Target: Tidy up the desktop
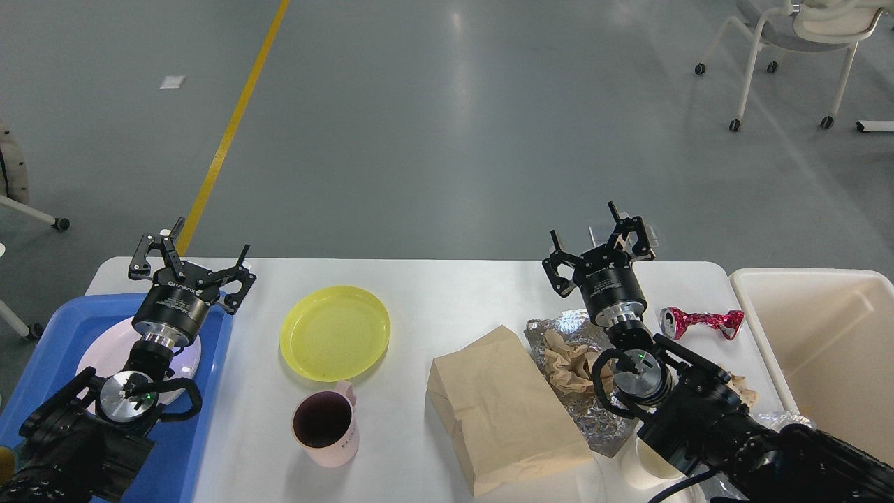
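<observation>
The white desktop holds a yellow plate, a pink mug, a brown paper bag, crumpled foil with brown paper, a crushed red can and a white cup. My left gripper hangs open above the far edge of the blue tray, empty. My right gripper is open and empty above the table's far edge, behind the foil.
A blue tray at the left carries a white plate. A beige bin stands at the right edge. An office chair is on the floor far right.
</observation>
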Motion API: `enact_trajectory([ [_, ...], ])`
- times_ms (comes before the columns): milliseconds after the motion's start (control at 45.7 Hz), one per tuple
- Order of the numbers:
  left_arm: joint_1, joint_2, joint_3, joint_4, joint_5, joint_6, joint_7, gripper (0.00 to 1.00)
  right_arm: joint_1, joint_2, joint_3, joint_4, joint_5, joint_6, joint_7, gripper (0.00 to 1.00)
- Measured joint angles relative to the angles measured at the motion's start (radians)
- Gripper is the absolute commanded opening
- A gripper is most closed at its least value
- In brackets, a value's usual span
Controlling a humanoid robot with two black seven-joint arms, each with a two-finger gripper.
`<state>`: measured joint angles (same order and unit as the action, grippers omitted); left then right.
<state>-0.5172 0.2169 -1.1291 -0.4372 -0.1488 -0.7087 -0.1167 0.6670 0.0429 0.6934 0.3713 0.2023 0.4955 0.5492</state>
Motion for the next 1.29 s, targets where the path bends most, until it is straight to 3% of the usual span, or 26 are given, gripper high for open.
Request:
enact_trajectory([
  [613,-0.006,0.005,0.018,0.0,-0.002,0.0,0.002,1.0,0.0,0.0,0.0,0.002,0.0,0.0,0.0,1.0],
  [766,-0.019,0.006,0.032,0.001,0.007,0.032,0.012,1.0,0.0,0.0,0.0,0.0,0.0,0.0,0.0,1.0],
  [897,-0.064,0.009,0.075,0.002,0.011,0.139,0.017,1.0,0.0,0.0,0.0,0.0,0.0,0.0,0.0,1.0],
  [1160,-0.191,0.021,0.168,0.002,0.012,0.48,0.017,1.0,0.0,-0.001,0.0,0.0,0.0,0.0,0.0,1.0],
  [1291,-0.22,0.025,0.189,0.002,0.016,0.606,0.017,1.0,0.0,-0.001,0.0,0.0,0.0,0.0,0.0,1.0],
])
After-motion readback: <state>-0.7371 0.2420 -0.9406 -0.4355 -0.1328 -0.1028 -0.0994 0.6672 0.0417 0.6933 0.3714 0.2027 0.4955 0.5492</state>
